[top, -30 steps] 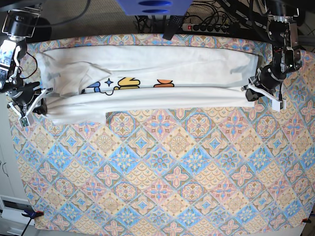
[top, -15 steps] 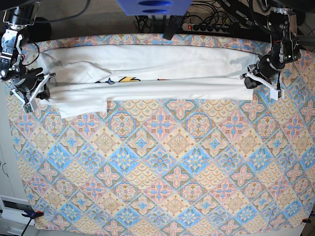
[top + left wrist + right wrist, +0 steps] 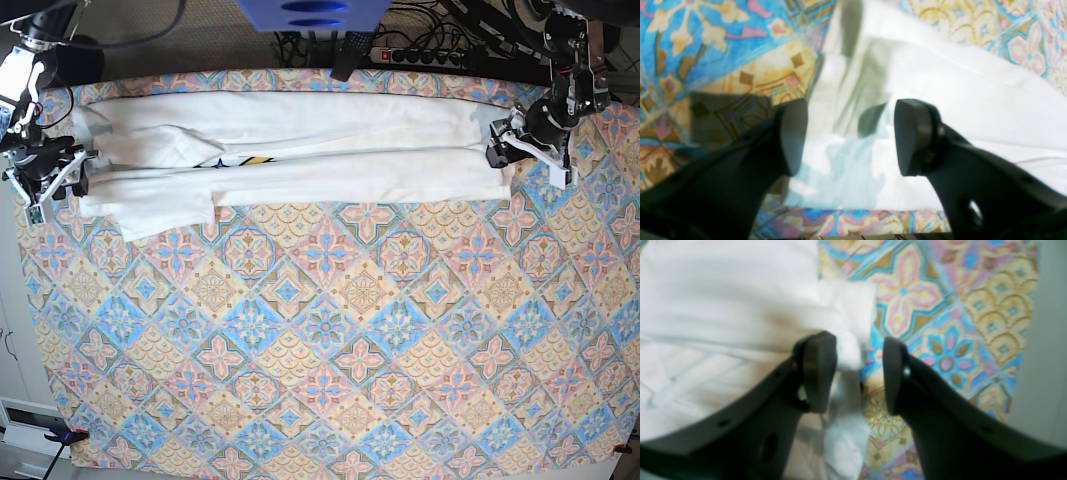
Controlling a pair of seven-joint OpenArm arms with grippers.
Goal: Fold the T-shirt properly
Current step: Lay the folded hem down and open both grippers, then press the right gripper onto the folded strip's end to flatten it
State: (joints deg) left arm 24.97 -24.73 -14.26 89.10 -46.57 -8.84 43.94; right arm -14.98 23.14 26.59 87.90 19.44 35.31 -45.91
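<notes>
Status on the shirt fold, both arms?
Left gripper open over the T-shirt end. Right gripper open at the other end. Shirt folded into a long band on the tablecloth. Nothing obstructing.

A patterned tablecloth (image 3: 330, 340) covers the table, with a power strip (image 3: 425, 55) and cables behind it.

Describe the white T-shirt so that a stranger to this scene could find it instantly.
Look along the far edge of the patterned blue, pink and yellow tablecloth. The white cotton T-shirt lies there folded into a long band, the only plain white thing, a sliver of colourful print showing.
</notes>
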